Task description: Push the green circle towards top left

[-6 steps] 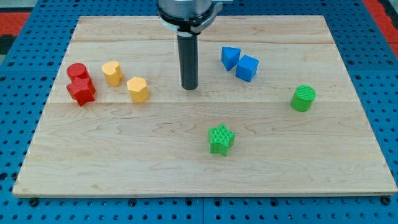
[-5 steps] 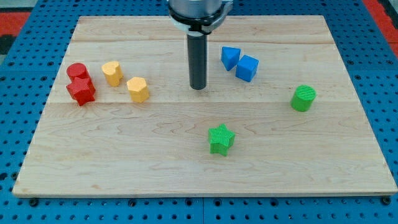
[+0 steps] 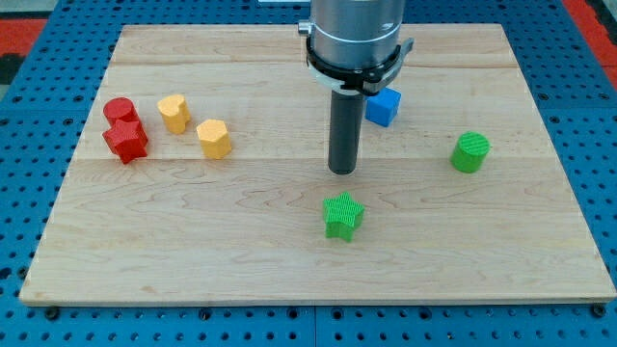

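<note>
1. Change since the earlier frames: my tip point(image 3: 342, 171) has travelled from the upper middle of the worktop point(image 3: 289, 251) toward the view's right and bottom. The rod and its grey collar now cover one of the two blue blocks. No block has shifted.
2. My tip: rests on bare wood near the centre of the worktop, just above the green star point(image 3: 342, 214) with a small gap between them, touching no block.
3. Pincer: the arm carries none, only the straight dark rod, so there is no apart or together state to record.
4. Green circle point(image 3: 470, 152): a short ribbed cylinder standing upright at the view's right, well apart from my tip and level with it or slightly higher. Its axis is vertical; being round, it shows no facing direction and no long axis across the worktop. It stands alone.
5. Green star: lower centre, ribbed top, flat on the wood.
6. Blue block point(image 3: 384, 106): cube-like, upper centre right, partly hidden behind the collar.
7. Yellow blocks: two, at the view's left; one rounded point(image 3: 174, 113), one hexagonal point(image 3: 214, 138), near but apart.
8. Red circle point(image 3: 120, 110) and red star point(image 3: 125, 141): far left, touching, the circle above the star.
9. Surround: blue pegboard point(image 3: 29, 193) around the worktop.
</note>
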Controlling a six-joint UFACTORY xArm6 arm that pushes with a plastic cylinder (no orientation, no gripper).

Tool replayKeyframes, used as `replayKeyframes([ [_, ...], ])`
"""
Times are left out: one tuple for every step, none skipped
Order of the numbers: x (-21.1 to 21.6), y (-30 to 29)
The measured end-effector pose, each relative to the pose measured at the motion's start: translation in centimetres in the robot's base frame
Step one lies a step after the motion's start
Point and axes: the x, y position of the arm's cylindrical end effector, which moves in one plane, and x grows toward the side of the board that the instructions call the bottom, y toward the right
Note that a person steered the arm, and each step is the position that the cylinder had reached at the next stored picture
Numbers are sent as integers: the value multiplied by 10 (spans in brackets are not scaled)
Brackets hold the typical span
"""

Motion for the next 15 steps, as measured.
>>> replayKeyframes([
  [7, 0],
  [12, 42],
  [23, 91],
  [30, 152],
  [13, 181],
  [-30, 180],
  [-63, 140],
  [-45, 74],
  [-33, 49],
  [-29, 48],
  [-58, -26],
  [-110, -134],
  [-163, -163],
  [-184, -153],
  [-184, -130],
])
